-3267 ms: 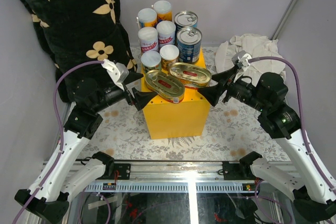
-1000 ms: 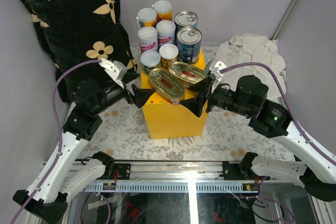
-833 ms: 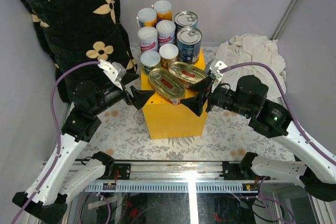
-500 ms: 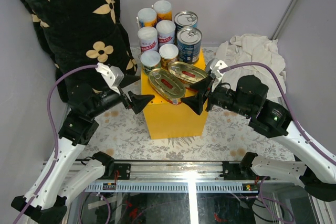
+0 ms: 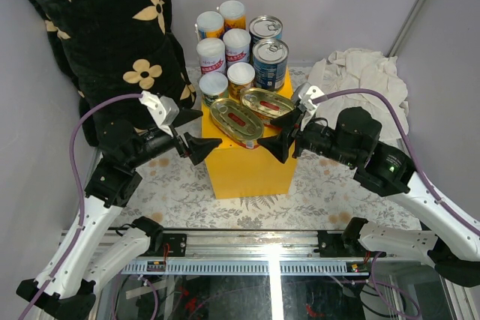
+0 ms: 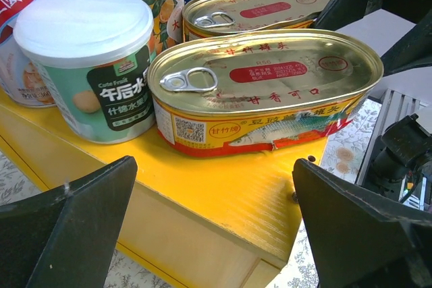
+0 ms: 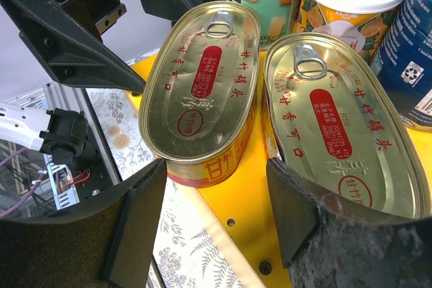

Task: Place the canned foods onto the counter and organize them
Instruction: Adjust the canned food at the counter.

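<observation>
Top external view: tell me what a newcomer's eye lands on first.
The bright yellow box at the centre stands out, its top crowded with upright cans at the back and two flat oval gold tins at the front. The left gripper and right gripper flank those tins, both open. A big black flower-patterned pillow fills the back left corner.
</observation>
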Motion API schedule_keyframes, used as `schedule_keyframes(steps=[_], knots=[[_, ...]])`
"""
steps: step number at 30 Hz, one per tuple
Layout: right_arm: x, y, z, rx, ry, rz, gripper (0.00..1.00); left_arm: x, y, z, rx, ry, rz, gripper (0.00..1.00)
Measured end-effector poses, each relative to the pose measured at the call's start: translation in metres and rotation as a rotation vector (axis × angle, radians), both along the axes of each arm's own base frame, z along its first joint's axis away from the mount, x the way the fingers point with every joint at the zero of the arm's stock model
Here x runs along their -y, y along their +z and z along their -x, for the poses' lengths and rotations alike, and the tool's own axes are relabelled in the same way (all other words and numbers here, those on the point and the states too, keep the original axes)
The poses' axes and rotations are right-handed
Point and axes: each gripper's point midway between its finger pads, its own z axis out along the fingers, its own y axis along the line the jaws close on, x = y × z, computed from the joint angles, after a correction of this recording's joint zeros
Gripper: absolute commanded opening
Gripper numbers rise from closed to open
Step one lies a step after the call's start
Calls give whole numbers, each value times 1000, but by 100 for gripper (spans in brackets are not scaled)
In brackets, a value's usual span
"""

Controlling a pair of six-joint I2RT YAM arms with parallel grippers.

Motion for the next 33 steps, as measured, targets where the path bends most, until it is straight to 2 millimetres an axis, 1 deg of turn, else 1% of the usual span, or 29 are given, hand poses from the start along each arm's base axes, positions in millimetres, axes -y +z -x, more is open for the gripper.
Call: schedule_keyframes(steps=[8, 13, 17, 20, 22, 26, 30, 31, 32, 33], knots=[[-5, 0, -4, 7, -4, 0, 67, 1, -1, 2, 1, -15, -2, 100], [-5, 0, -5, 12, -4, -1, 69, 0, -3, 2, 7, -10, -8, 100], [-4, 2, -4, 16, -4, -3, 69, -5, 1, 4, 30, 18, 2, 100], [-3, 4, -4, 23, -4, -9, 69, -10, 8, 7, 57, 40, 16, 100], [-3, 5, -3, 26, -3, -12, 73, -13, 12, 8, 71, 59, 24, 100], [-3, 11, -2, 32, 4, -20, 77, -21, 15, -2, 75, 133, 33, 100], [-1, 29, 0, 57, 6, -54, 80, -27, 18, -20, 60, 211, 46, 100], [0, 33, 1, 64, 6, -64, 80, -28, 20, -26, 55, 234, 52, 95], [1, 38, 2, 70, 6, -74, 81, -29, 23, -31, 48, 254, 56, 88], [2, 41, 3, 77, 6, -84, 81, -30, 26, -36, 43, 273, 64, 83]])
